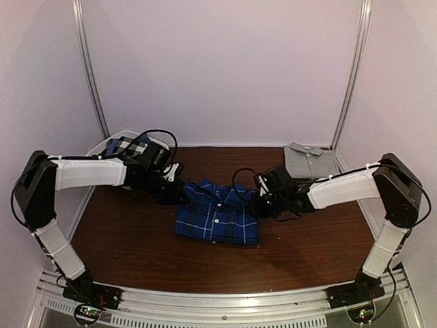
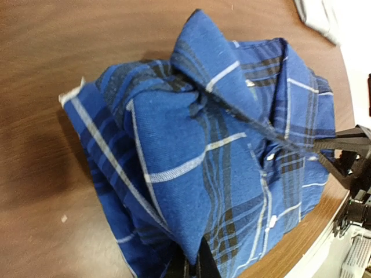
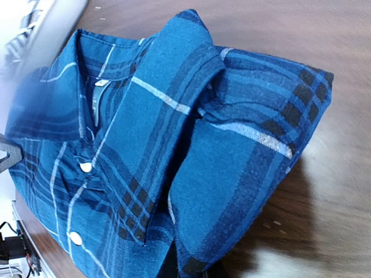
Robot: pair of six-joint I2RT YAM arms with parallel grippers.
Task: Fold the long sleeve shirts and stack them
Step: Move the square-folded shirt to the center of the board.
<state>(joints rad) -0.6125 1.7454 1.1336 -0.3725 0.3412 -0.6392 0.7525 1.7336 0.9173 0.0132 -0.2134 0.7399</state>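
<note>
Looking to 10 o'clock, you find one white basket (image 1: 102,145) holding one check shirt (image 1: 126,145). One grey shirt (image 1: 311,161) lies at 2 o'clock. The left gripper (image 1: 179,188) and right gripper (image 1: 258,201) each pinch the one blue plaid shirt (image 1: 217,213) mid-worktop (image 1: 136,232).

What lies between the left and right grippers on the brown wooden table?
The folded royal-blue plaid shirt, spanning from left gripper to right gripper; the top view shows it.

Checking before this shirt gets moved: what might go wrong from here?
The left tool is shut on bunched cloth at one shoulder of the blue plaid shirt; lifting may pull its folds open. The right tool is at the other shoulder; uneven pulling could skew it. The grey shirt lies at the far right corner; a drag there may unfold it.
</note>
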